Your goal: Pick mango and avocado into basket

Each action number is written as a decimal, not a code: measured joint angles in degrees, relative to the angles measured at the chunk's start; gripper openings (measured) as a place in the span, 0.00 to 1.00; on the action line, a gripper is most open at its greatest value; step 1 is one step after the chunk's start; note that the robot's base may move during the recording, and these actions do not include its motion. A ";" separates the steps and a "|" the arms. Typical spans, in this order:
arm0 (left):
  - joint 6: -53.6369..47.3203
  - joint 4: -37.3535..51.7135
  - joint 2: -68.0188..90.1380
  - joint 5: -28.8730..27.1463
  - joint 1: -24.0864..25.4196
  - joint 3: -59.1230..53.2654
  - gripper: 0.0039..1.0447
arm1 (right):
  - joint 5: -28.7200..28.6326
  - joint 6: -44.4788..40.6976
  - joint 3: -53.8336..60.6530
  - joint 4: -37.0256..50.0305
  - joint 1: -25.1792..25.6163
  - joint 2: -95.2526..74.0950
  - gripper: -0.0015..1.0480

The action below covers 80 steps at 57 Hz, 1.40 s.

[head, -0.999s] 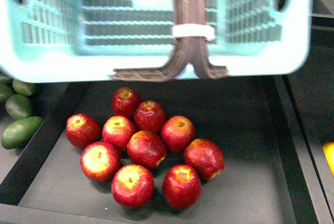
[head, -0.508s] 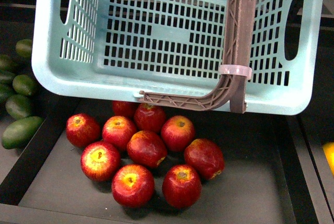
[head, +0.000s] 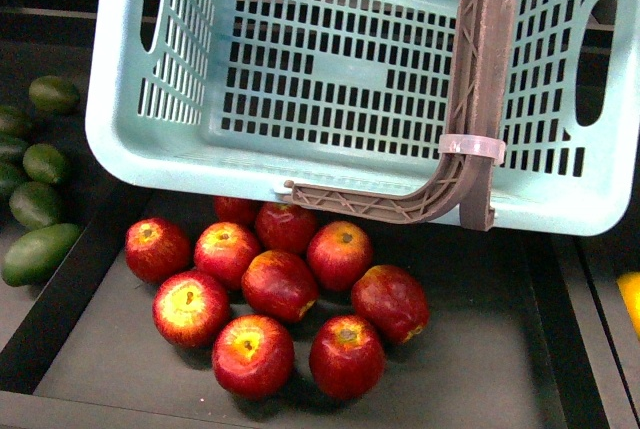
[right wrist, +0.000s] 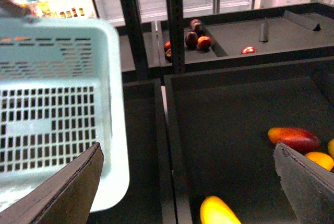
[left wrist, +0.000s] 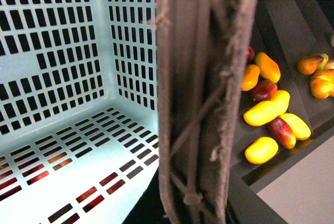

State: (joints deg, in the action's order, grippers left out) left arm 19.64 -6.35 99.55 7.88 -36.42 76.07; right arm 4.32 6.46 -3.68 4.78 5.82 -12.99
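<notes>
Dark flat fingers [right wrist: 68, 192] of the right gripper [right wrist: 188, 151] stand spread wide, with nothing held and nothing touching them. In the gap between them a yellow mango [right wrist: 219, 211] lies on the black tray [right wrist: 235, 109], apart from both fingers. A red-orange one [right wrist: 294, 139] and an orange one [right wrist: 321, 160] lie close to one fingertip. The same view shows a corner of the basket [right wrist: 57, 78] off to the side of the other finger, over the neighbouring bin.

The left gripper barely shows. The brown handle [left wrist: 203, 98] fills the middle of its wrist view, very close, so its grip cannot be told. Beyond the handle is the teal lattice inside of the basket, with no fruit in it, and past its wall is a cluster of yellow and reddish mangoes [left wrist: 266, 110].

From the front, the basket hangs tilted above the red apples [head: 280, 284], its open side facing the camera. A white tie [head: 472, 146] wraps the handle. The avocados [head: 36, 205] lie in the bin to the left of the apples, outside the basket. A sliver of yellow fruit shows at the far right edge.
</notes>
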 joint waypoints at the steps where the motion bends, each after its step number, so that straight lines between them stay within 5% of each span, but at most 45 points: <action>1: 0.00 0.00 0.00 -0.02 0.00 0.00 0.08 | -0.24 0.15 -0.52 0.44 0.85 -1.16 0.93; 9: 0.02 0.00 0.00 -0.20 0.04 0.00 0.08 | -5.18 -0.57 -8.92 10.71 10.34 -18.84 0.93; 25: 0.02 0.00 0.00 -0.02 0.04 0.00 0.08 | -11.23 -12.96 -23.43 22.88 17.38 -60.92 0.93; 51: 0.02 0.00 0.00 -0.04 0.04 0.00 0.08 | -20.52 -26.45 -31.87 40.30 19.17 -103.54 0.93; 80: 0.04 0.00 0.00 0.02 0.04 0.00 0.08 | -25.00 -30.38 -41.86 45.42 20.26 -129.11 0.93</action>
State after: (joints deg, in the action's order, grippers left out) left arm 19.68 -6.35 99.55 7.90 -36.38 76.07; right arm -20.69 -23.92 -45.54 50.19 26.09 -142.10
